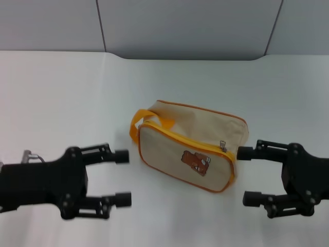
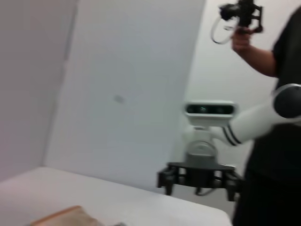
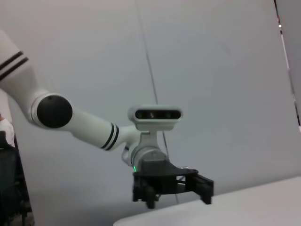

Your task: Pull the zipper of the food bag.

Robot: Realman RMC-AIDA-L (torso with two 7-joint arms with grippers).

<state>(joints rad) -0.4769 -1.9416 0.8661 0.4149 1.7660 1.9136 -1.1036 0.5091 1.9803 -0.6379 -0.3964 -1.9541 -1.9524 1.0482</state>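
Note:
The food bag (image 1: pixel 187 144) lies on the white table (image 1: pixel 61 103), a cream pouch with orange piping, a yellow loop handle (image 1: pixel 140 121) at its left end and a brown bear picture (image 1: pixel 196 161) on the front face. The zipper's silver pull tab (image 1: pixel 223 146) sits at the right end of the yellow zip band. My left gripper (image 1: pixel 123 178) is open, left of the bag and apart from it. My right gripper (image 1: pixel 244 175) is open just right of the bag, its upper finger close to the pull tab. A corner of the bag shows in the left wrist view (image 2: pixel 63 216).
Grey wall panels (image 1: pixel 185 25) stand behind the table. The left wrist view shows my right gripper (image 2: pixel 197 181) farther off and a person (image 2: pixel 273 117) holding a device. The right wrist view shows my left gripper (image 3: pixel 171 188) farther off.

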